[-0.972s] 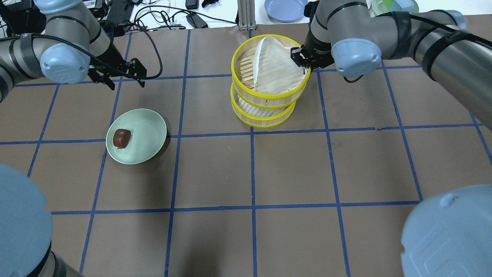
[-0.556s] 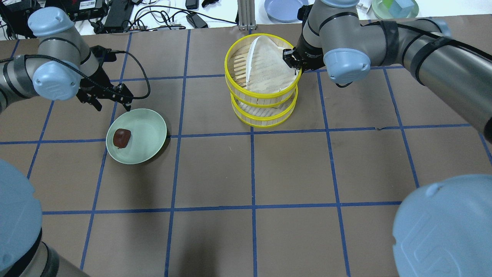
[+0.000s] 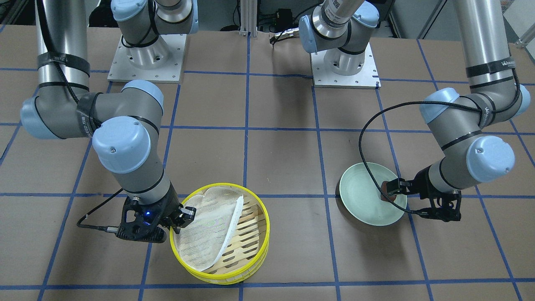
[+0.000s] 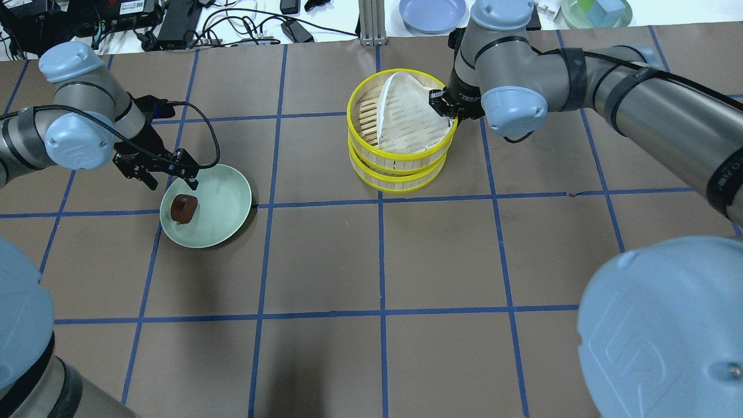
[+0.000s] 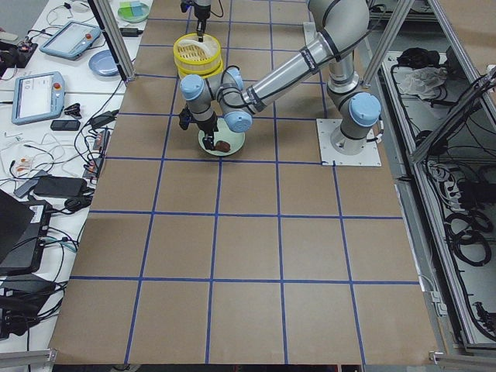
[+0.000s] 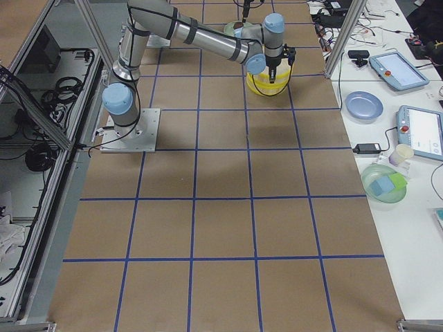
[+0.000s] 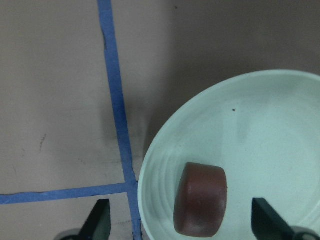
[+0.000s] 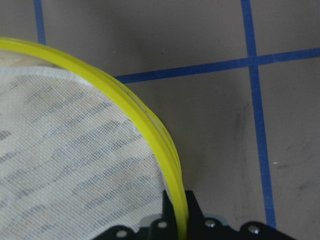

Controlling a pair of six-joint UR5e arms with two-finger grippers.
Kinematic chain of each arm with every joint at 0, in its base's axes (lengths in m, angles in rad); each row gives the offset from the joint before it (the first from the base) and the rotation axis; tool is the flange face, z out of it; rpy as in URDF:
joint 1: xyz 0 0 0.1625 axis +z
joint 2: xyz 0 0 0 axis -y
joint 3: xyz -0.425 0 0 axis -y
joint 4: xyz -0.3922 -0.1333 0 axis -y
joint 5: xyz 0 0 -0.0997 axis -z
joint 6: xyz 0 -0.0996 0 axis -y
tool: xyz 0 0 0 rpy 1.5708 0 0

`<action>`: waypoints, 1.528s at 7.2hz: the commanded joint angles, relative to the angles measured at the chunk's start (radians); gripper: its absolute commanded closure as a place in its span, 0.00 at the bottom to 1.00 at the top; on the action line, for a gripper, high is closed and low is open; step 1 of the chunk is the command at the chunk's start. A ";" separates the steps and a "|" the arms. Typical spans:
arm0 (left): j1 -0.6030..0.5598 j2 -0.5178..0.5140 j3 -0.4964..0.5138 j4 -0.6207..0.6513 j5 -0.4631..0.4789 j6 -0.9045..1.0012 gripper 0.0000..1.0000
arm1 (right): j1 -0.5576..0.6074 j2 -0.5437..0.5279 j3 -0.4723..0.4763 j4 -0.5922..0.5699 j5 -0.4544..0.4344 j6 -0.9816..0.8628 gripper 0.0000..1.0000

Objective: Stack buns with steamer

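— Stacking looks done: the top tray now sits square on the lower tray, near the middle of the table's far edge. A second ago it hung offset with a gap under it.
— Released yet?
— No, the right gripper is clamped on the top tray's rim, one finger inside, one outside. The wrist view confirms it. We'd want it off before anything goes in.
— Left side?
— The left gripper has swung from bare table to over the pale green plate, toward the table's left edge. Jaws are spread wide with nothing in them, straddling the red-brown bun from above. We can't tell whether it's low enough to pinch.
— So that bun is next.
— That's our read: pick it up and carry it to the top tray. One catch: the mesh liner up there is folded over itself, leaving bare slats on one side.
— Counts?
— We count two trays, two grippers, one plate, one liner in view and one red-brown bun. The cream-white bun: zero visible. It may be under the top tray, but we can't see in.
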 commanded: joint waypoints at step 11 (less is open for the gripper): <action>-0.016 -0.036 -0.035 -0.001 0.087 -0.001 0.00 | 0.007 -0.005 0.005 0.031 -0.002 0.053 0.88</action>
